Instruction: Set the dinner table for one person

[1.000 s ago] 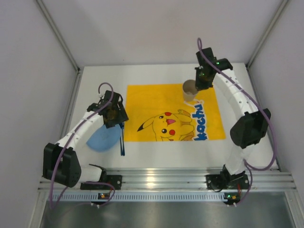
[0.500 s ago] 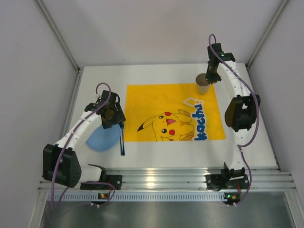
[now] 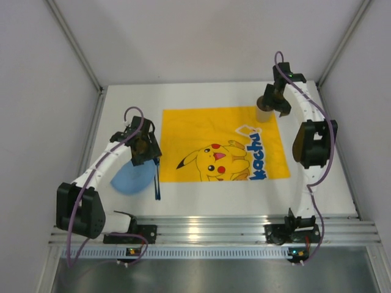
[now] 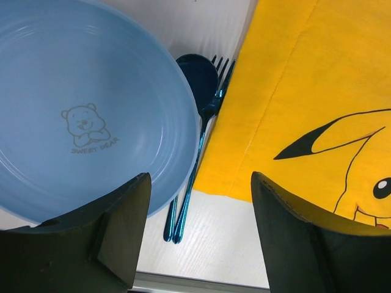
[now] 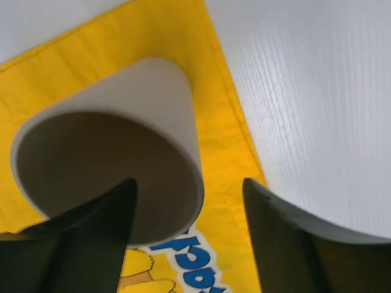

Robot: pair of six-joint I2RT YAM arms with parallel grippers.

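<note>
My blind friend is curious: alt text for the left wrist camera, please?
A light blue plate with a bear print lies on the white table, a dark blue spoon and fork between it and a yellow mat. The left gripper hangs open above.

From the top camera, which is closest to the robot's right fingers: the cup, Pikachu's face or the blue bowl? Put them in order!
1. Cup, at the right fingers, far-right corner of the yellow mat.
2. Pikachu's face, middle of the mat.
3. Blue bowl, left of the mat.
</note>
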